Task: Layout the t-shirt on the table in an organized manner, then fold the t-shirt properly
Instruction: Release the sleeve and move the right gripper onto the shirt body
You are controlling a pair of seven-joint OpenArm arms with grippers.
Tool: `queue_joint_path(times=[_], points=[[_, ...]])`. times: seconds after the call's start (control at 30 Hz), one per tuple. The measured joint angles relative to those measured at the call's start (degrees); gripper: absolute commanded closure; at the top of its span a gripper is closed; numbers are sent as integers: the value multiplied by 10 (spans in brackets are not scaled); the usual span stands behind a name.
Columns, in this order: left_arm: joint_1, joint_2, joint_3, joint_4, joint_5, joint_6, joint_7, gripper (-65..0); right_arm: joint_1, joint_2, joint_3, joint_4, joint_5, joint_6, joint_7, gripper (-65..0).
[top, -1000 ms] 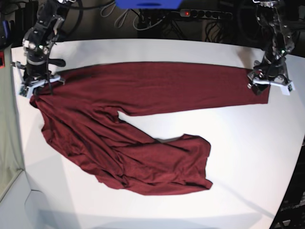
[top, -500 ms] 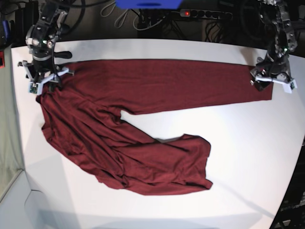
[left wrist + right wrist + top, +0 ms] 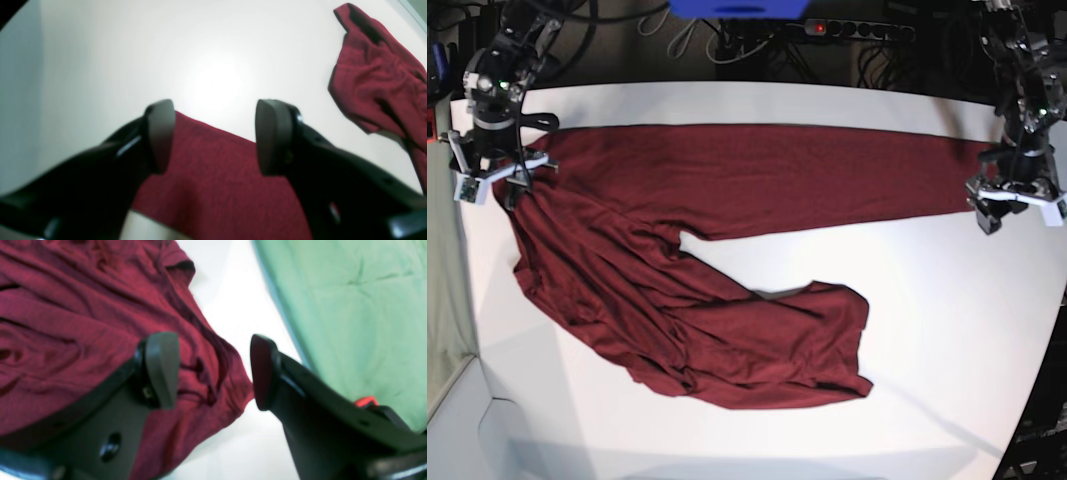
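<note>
**Maroon t-shirt stretched along the far side of the worktop, both tools open**

Nearest the base camera the white worktop [image 3: 947, 350] lies bare along its front edge; just beyond that sits the bunched lower mass of the t-shirt [image 3: 727, 250], a wrinkled lobe of dark red cloth ending in a rounded fold toward the middle of the worktop; from there the fabric climbs diagonally toward the base view's left side, creased all the way.

Farther back the garment runs as one long, fairly flat band across almost the whole width of the worktop; a notch of white surface shows between this band and the crumpled lobe.

At the band's end on the base view's left hangs the right tool [image 3: 492, 172]; its wrist view shows the two dark fingers [image 3: 161, 368] spread apart with nothing between them, rumpled cloth lying under and beside them, and a pale green surface [image 3: 350, 313] past the worktop's edge.

At the opposite end, on the base view's right, the left tool [image 3: 1017, 205] hangs over the band's corner; its fingers [image 3: 160, 133] stand parted and empty above the straight edge of the red fabric, the crumpled lobe visible well apart at the upper right of that view.

Behind the worktop, dark cables and a power strip [image 3: 857, 30] lie along the back.
</note>
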Motion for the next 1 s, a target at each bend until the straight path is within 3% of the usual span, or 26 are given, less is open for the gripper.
queue_joint_path(times=[0.17,0.27,0.47,0.63,1.0], points=[[-27,33,22,-52,0,-2,-1,-371,10,-1,-68,-1,1,2,0,-342],[-24,34,21,-92,6,3,0,-370,8,-1,-102,-2,0,2,0,-308],[-36,30,17,-137,4,3,-7,-370,14,-1,-161,-39,3,3,0,-128],[-39,28,17,-143,4,1,-10,-370,29,0,-160,-98,1,2,0,0],[-38,18,17,-144,4,2,-6,-370,-4,7,-159,-130,0,2,15,0]])
